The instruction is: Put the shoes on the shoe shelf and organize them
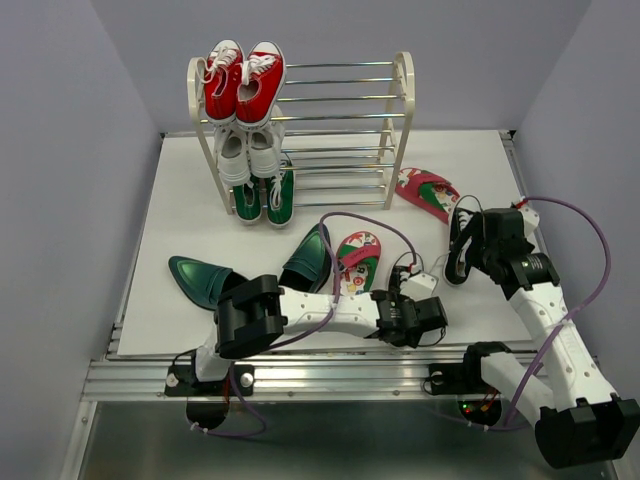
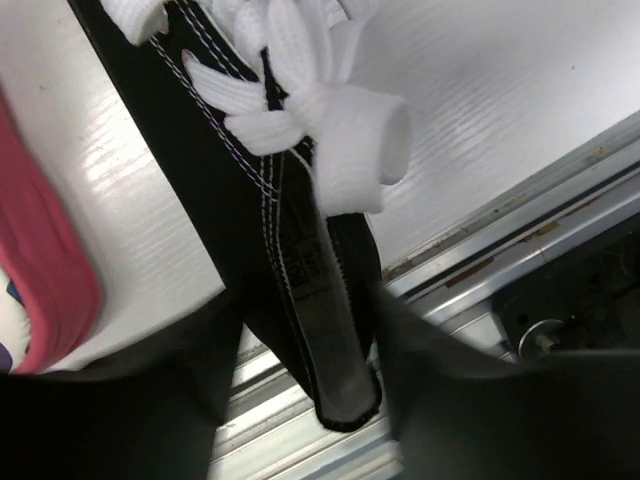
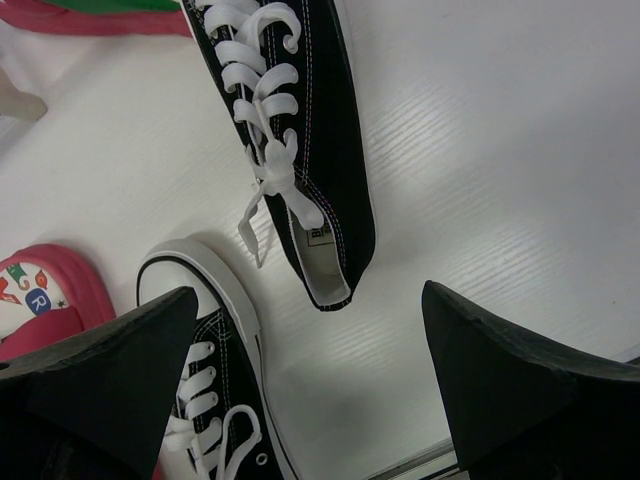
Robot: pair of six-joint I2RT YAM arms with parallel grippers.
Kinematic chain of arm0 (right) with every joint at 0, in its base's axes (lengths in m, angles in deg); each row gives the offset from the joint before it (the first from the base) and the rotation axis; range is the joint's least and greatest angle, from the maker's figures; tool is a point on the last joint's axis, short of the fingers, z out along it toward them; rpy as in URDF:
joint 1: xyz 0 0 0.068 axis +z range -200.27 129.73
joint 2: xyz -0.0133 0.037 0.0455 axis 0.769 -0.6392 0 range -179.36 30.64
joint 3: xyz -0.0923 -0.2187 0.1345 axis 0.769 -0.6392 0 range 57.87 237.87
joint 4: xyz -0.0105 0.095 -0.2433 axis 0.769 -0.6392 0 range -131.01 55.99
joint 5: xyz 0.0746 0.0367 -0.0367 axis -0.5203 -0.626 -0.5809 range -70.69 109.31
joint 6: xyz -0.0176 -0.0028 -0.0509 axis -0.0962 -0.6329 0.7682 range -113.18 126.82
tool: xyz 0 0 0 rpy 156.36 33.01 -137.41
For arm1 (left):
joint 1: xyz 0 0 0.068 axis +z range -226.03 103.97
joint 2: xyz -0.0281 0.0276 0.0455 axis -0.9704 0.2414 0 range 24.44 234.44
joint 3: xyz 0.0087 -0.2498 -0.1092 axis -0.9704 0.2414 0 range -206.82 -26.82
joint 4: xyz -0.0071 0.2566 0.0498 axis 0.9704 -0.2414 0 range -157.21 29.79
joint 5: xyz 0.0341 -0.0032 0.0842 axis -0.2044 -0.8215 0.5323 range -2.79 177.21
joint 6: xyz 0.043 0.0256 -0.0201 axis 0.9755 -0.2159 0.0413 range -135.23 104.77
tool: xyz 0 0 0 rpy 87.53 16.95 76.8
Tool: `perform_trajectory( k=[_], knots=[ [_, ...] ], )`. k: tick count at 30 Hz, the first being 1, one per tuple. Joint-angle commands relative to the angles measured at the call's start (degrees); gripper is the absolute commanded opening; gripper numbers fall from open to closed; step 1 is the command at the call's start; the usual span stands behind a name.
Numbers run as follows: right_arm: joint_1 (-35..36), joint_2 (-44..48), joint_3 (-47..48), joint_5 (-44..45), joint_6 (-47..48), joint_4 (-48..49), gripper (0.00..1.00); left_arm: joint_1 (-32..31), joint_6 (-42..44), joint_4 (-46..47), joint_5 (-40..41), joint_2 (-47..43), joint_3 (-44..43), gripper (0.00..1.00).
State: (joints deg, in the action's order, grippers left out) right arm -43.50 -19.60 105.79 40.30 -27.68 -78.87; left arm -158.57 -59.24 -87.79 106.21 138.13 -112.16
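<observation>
The shoe shelf [image 1: 403, 100] stands at the back. One black sneaker [image 2: 290, 240] with white laces lies at the table's front edge. My left gripper [image 2: 310, 310] has its jaws against both sides of the heel; in the top view it [image 1: 405, 305] is beside a red flip-flop [image 1: 357, 255]. The second black sneaker [image 3: 300, 150] lies heel-first in front of my right gripper [image 3: 308, 295], which is wide open and empty above the table. The other flip-flop [image 1: 428, 192] lies near the shelf's right foot. Two dark green loafers [image 1: 200, 280] [image 1: 308, 258] lie at the front left.
Red sneakers [image 1: 243, 80] sit on the shelf's top tier at the left, white sneakers [image 1: 248, 150] below them and a green pair [image 1: 264, 198] at the bottom. The aluminium rail [image 2: 520, 240] runs along the table's front edge. Grey walls close in both sides.
</observation>
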Motion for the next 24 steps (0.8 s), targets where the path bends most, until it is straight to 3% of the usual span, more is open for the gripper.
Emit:
perform_trajectory(
  k=[1,2,4,5,12,18,24],
  knots=[
    [-0.1,0.8,0.3,0.6,0.6,2.7,1.0,0.7,-0.2,-2.9,1.8,0.0,-3.1,0.49],
    [-0.1,0.8,0.3,0.5,0.7,2.8,1.0,0.8,0.0,-2.8,1.9,0.0,-3.2,0.43],
    [-0.1,0.8,0.4,0.5,0.8,2.8,1.0,1.0,0.6,-2.7,2.4,0.1,-3.8,0.06],
    [-0.1,0.9,0.5,0.4,0.8,2.7,1.0,1.1,0.3,-3.0,3.9,0.2,-4.1,0.0],
    [-0.1,2.1,0.5,-0.2,1.4,3.5,1.0,-0.2,-1.1,-2.6,18.7,-8.6,-2.5,0.0],
    [-0.1,2.2,0.4,-0.6,1.6,3.7,1.0,-0.3,0.5,-0.3,24.5,-15.3,1.1,0.0],
    [-0.1,1.5,0.2,-0.6,1.5,3.8,1.0,-0.3,2.5,4.1,24.8,-18.7,5.2,0.0]
  ],
)
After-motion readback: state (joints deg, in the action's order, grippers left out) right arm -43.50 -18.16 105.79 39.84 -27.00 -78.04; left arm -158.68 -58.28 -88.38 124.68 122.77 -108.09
